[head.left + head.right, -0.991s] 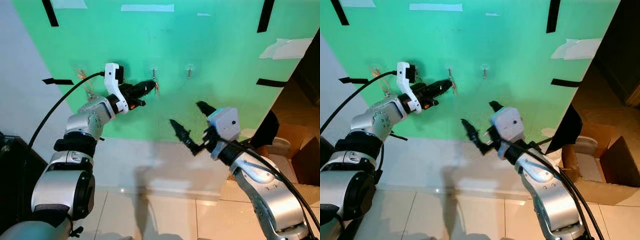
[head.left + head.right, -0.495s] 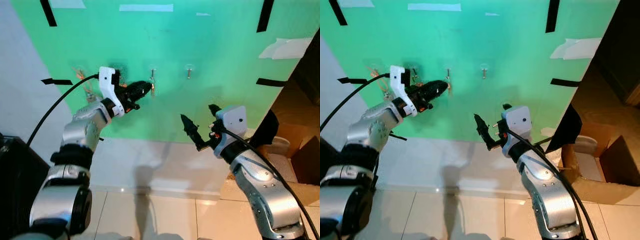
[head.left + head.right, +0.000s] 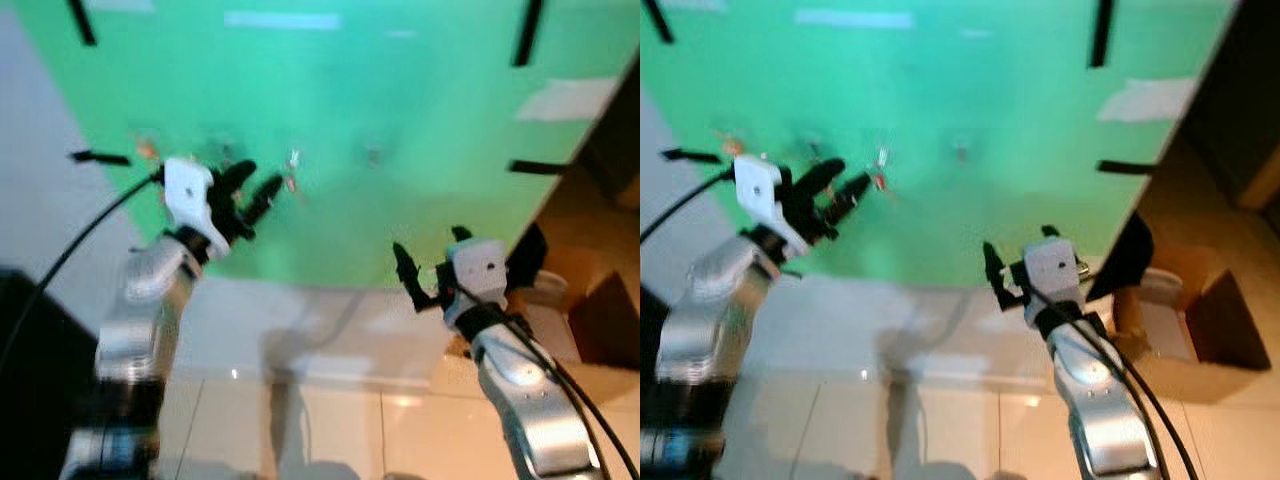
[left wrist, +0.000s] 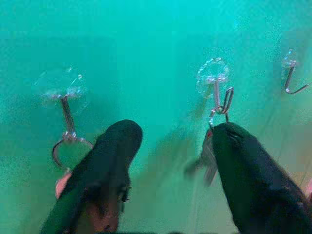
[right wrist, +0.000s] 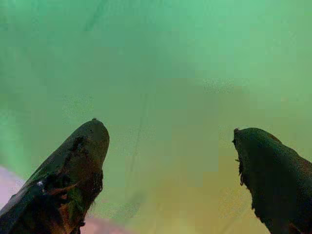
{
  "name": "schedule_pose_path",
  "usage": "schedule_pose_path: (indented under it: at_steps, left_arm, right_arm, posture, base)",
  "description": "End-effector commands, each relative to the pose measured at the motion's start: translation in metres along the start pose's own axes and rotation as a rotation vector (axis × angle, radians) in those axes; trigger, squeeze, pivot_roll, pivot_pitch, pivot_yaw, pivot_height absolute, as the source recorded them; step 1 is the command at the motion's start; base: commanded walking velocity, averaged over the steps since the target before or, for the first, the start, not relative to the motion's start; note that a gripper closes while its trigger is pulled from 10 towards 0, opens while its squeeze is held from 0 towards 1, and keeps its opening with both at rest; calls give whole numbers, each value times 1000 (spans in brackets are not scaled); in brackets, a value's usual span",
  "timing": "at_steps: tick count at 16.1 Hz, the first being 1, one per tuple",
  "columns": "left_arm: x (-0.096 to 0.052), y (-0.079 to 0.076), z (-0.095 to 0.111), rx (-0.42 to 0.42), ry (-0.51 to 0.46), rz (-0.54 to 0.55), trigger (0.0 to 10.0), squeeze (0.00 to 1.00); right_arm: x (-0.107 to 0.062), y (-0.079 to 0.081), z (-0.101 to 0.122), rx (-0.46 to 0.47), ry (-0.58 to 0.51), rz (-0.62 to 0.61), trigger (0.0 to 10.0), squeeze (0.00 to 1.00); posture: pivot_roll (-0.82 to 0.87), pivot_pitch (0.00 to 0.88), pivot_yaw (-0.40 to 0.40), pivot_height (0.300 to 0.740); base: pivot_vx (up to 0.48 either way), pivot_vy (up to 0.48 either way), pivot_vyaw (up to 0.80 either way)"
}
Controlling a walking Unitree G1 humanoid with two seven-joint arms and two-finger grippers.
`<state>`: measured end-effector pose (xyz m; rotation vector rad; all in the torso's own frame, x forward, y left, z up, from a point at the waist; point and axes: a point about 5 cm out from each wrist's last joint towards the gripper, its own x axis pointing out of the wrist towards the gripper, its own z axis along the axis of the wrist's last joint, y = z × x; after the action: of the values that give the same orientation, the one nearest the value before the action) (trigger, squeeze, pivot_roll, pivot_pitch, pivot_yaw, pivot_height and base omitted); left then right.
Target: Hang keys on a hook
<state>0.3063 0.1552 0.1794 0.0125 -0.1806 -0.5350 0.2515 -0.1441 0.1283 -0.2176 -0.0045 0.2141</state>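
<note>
— Both head views are smeared; the green wall (image 3: 400, 110) reads soft, and its black tape strips (image 3: 527, 32) have no clean edges.

— The floor tiles (image 3: 330, 430) below that wall carry bright glare patches, and a soft shadow runs down under the hooks.

— The left wrist view is sharper: the clear suction hook (image 4: 214, 80) glints against the teal-tinted wall.

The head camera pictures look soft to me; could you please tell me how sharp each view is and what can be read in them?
Left eye and right eye views: motion-blurred, so the hooks on the green wall are smears. Left wrist view: sharper; the left gripper stands open before a clear suction hook with the keys streaked below it. Right wrist view: the open right gripper faces hazy green, without detail.
</note>
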Motion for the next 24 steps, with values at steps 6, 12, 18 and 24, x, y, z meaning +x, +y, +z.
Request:
schedule_pose_path:
  at_steps: [6,12,18,24]
  left_arm:
    - [9,20,-19,30,116,121,10000,1000]
    - [72,28,-2,-229,117,-119,10000,1000]
    - [80,29,6,-282,128,-310,10000,1000]
    - [77,40,-3,142,248,-203,10000,1000]
  right_arm:
    - [4,3,-12,18,33,-6,10000,0]
    - [17,-4,1,108,-6,15,10000,0]
    - [11,-1,4,121,-18,55,10000,0]
    - [14,-2,4,141,-33,31,10000,0]
  posture:
    - [-78,0,-20,740]
    - [-120,0,8,740]
    - [-143,0,38,740]
    - [-127,0,26,740]
  base:
    - [0,0,518]
    - [0,0,0]
    - [0,0,0]
    - [0,0,0]
